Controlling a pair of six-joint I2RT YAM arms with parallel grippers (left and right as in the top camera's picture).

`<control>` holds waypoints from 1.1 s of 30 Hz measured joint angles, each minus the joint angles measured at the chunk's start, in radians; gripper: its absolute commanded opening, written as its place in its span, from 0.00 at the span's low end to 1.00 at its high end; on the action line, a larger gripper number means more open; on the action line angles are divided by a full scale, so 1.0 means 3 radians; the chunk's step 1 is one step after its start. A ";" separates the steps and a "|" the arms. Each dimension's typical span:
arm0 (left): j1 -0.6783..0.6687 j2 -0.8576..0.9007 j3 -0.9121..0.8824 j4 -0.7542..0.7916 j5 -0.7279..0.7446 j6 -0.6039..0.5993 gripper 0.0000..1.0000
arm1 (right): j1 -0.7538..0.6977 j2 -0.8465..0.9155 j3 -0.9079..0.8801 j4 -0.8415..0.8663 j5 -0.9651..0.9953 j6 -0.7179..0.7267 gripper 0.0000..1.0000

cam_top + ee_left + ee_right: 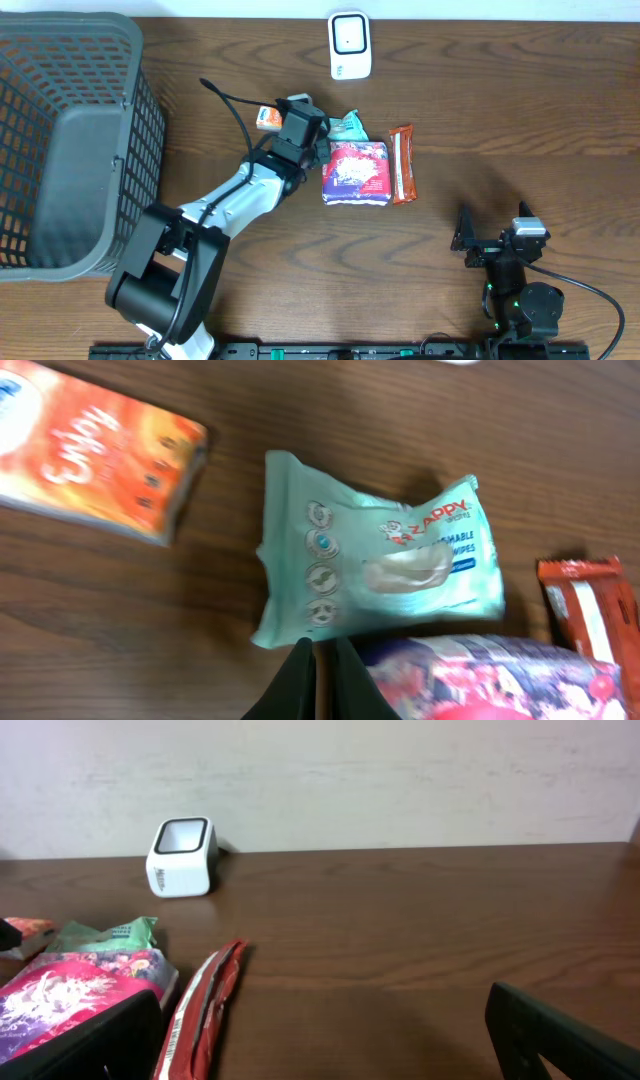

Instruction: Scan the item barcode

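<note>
Currently, left hand [322, 678] shut and empty above wipes [385, 565], right hand [497, 232] wide open, empty: if I descend unopened I risk shoving wipes into pouch [480, 675].

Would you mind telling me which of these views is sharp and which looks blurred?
Overhead: evenly lit and sharp, no harsh glare on the table. Left wrist: mostly sharp, the print on the wipes pack readable. Right wrist: scanner fairly crisp, the near snack bar blurred.

overhead faces straight down on the desk [500, 100]. wrist views share the wipes pack [380, 560]: left close above, right low.
</note>
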 measured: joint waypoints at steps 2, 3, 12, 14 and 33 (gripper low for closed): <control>0.0031 -0.0066 0.0000 -0.0011 0.0010 0.0013 0.12 | 0.0000 0.0000 0.0000 -0.0001 0.0000 0.0000 0.99; 0.0039 -0.0125 0.0000 -0.0018 0.0020 0.0020 0.23 | 0.0000 0.0000 0.0000 0.0000 0.0000 0.0000 0.99; 0.0155 -0.1446 0.0014 -0.0762 0.0027 0.0277 0.88 | 0.0000 0.0001 0.0000 0.0001 0.0000 0.0000 0.99; 0.0207 -0.1732 0.0011 -0.1197 0.0029 0.0385 0.96 | 0.0000 0.0000 0.0000 0.0001 0.0001 0.0000 0.99; 0.0308 -0.2337 0.0006 -0.3161 0.0022 0.0549 0.98 | 0.0000 0.0000 0.0000 0.0004 0.0000 0.0000 0.99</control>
